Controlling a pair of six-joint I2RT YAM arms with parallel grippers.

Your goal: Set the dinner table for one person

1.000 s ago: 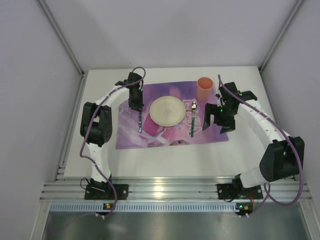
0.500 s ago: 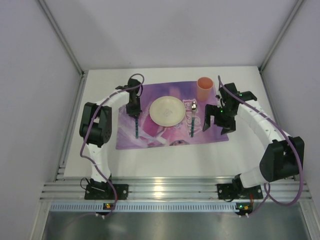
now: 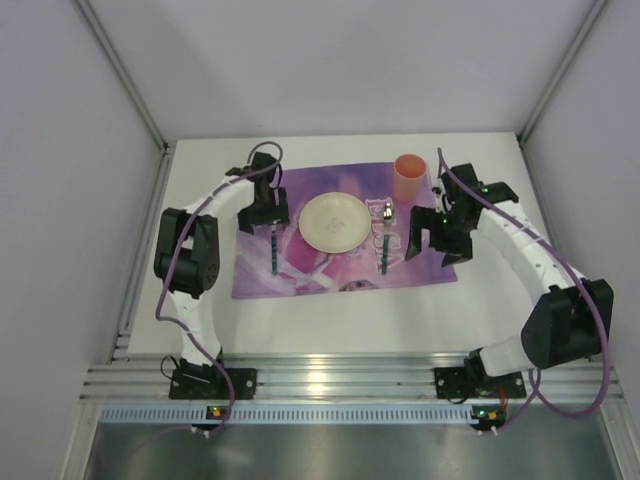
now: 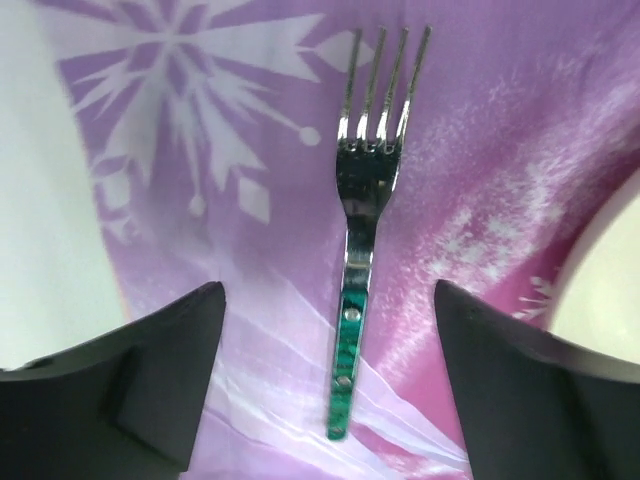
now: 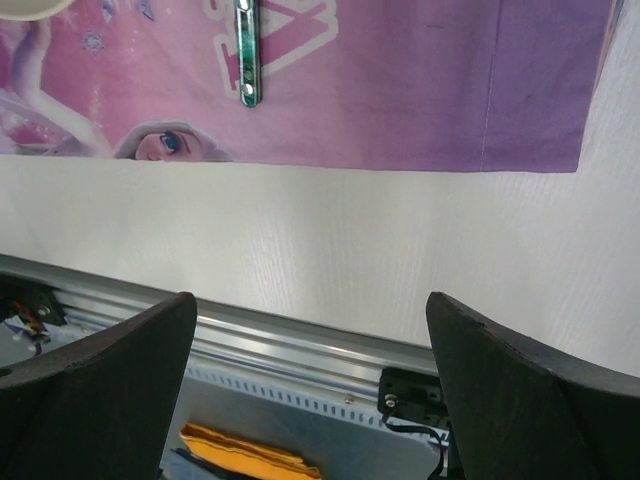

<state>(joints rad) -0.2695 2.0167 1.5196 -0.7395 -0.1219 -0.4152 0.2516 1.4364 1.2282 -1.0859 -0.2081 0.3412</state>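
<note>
White dinner table (image 3: pixel 330 325) rims the placemat (image 3: pixel 300 282); left hand (image 4: pixel 328 300) and right hand (image 5: pixel 310 300) gape wide, empty.

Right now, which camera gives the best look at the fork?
The left wrist view: the fork fills it, tines and green handle clear. The top view shows it as a thin sliver left of the plate. The right wrist view misses it.
</note>
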